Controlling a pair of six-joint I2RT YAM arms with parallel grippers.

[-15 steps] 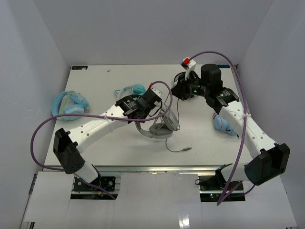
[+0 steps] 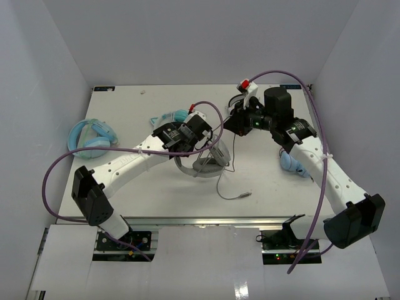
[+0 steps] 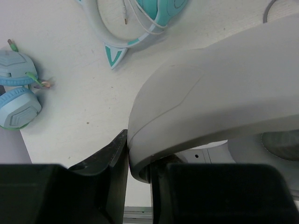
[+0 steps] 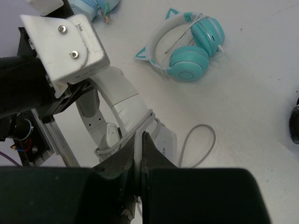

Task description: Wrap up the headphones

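Table (image 2: 269,181): white, with both arms reaching in over its middle. The headphones (image 2: 209,161) sit at the centre of the table, between the two grippers, tilted up off the surface on the left arm's side. The overhead view does not show whether the lower cup touches the table. Left gripper (image 3: 139,170): its fingers are pressed onto the edge of the grey-white headband (image 3: 210,88), clamping it firmly and serving as the anchor. Right gripper (image 4: 138,144): its fingers are pinched together on the thin grey cable (image 4: 214,140), up in the air, well clear of the band and cup. From the right wrist view several strands already cross the band. A slack loop lies on the table beyond it, and the plug (image 2: 246,194) rests well apart, toward the near edge. Assessment: winding is under way and most of the cable length remains loose. For a sound result, the left arm should hold the band steady and clear of the surface. The right arm should carry the cable around the band under light, even tension, laying each turn beside the previous one. It should regrip before the slack snags on the cup. Bystanders noted: teal cat-ear headphones (image 4: 194,49) toward the far side and pale blue headphones (image 2: 92,137) at the left edge, neither touching the work.
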